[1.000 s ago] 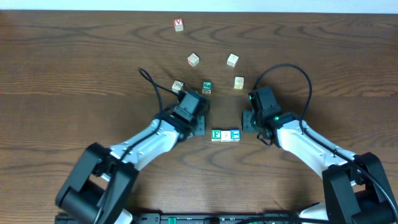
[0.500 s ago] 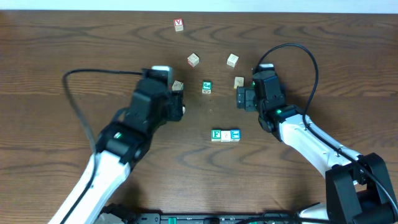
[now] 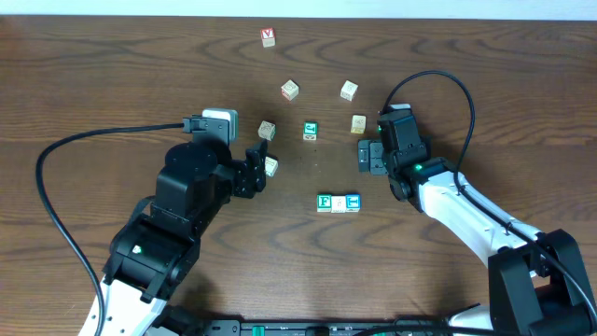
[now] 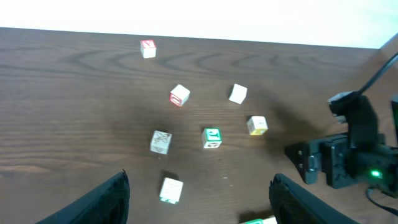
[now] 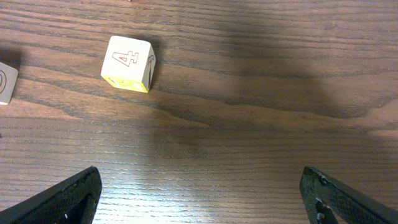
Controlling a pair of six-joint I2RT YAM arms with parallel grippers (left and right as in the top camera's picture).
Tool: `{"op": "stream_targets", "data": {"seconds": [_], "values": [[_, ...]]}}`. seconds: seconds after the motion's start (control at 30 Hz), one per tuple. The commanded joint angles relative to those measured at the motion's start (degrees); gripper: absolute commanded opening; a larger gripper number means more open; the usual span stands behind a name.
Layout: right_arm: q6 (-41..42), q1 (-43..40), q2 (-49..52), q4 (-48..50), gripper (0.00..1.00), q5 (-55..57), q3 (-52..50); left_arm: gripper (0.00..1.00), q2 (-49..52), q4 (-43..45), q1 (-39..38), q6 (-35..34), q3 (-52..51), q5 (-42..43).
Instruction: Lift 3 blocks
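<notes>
Plainly, the dark wood-grain counter [image 3: 93, 84] fills nearly every view, its grain running side to side, with a pale strip of wall [image 3: 298, 7] along the far edge; the surface has a dull sheen and catches soft shadows under the arms.

The left hand [image 3: 254, 168] hangs over the counter with its fingers spread wide and nothing between them; the right hand [image 3: 366, 156] is likewise spread and empty.

The three blocks [image 3: 338, 203] sit on the counter between the two arms, nearer the right one, and neither hand touches them; they stand in one tight row, sides touching, lettered faces up; the green-faced block [image 3: 324, 203] with its white letter is at the left end, the cream block [image 3: 338, 203] in the middle, the blue-faced block [image 3: 353, 203] with a white mark at the right end; the row's long axis runs left to right, along the grain.

Loose cubes lie farther back; a pale cube [image 3: 270, 166] lies just off the left fingertips; a second green cube [image 3: 310, 131] lies beyond the row; a cube marked 4 [image 5: 127, 63], yellow on one side, lies ahead of the right hand; a red-lettered cube [image 3: 269, 36] sits near the far edge.
</notes>
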Motion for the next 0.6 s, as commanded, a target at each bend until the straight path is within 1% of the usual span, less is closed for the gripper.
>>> {"op": "stream_targets", "data": {"seconds": [0.0, 0.07, 0.1, 0.17, 0.2, 0.27, 0.33, 0.43, 0.47, 0.57], "values": [[-0.74, -0.13, 0.37, -0.07, 0.99, 0.92, 0.74, 0.73, 0.17, 1.16, 0.37, 1.77, 1.46, -7.41], [-0.74, -0.13, 0.37, -0.07, 0.99, 0.92, 0.74, 0.73, 0.63, 2.75, 0.37, 2.36, 1.46, -11.63], [-0.74, -0.13, 0.37, -0.07, 0.99, 0.92, 0.74, 0.73, 0.81, 3.82, 0.35, 3.72, 1.46, -12.96], [-0.74, -0.13, 0.37, -0.07, 0.99, 0.92, 0.74, 0.73, 0.39, 6.05, 0.76, 8.48, 1.33, -13.03], [-0.74, -0.13, 0.37, -0.07, 0.99, 0.92, 0.74, 0.73, -0.35, 7.32, 1.22, 9.75, 1.01, -12.81], [-0.74, -0.13, 0.37, -0.07, 0.99, 0.92, 0.74, 0.73, -2.12, 10.38, 3.32, 11.32, -0.68, -9.92], [-0.74, -0.13, 0.37, -0.07, 0.99, 0.92, 0.74, 0.73, -5.05, 13.64, 6.69, 11.63, -3.65, -5.14], [-0.74, -0.13, 0.37, -0.07, 0.99, 0.92, 0.74, 0.73, -11.54, 19.04, 11.87, 11.58, -10.97, 1.79], [-0.74, -0.13, 0.37, -0.07, 0.99, 0.92, 0.74, 0.73, -14.21, 20.17, 13.0, 11.56, -13.77, 2.67], [-0.74, -0.13, 0.37, -0.07, 0.99, 0.92, 0.74, 0.73, -23.28, 21.38, 13.92, 11.41, -22.25, 1.9]]}}
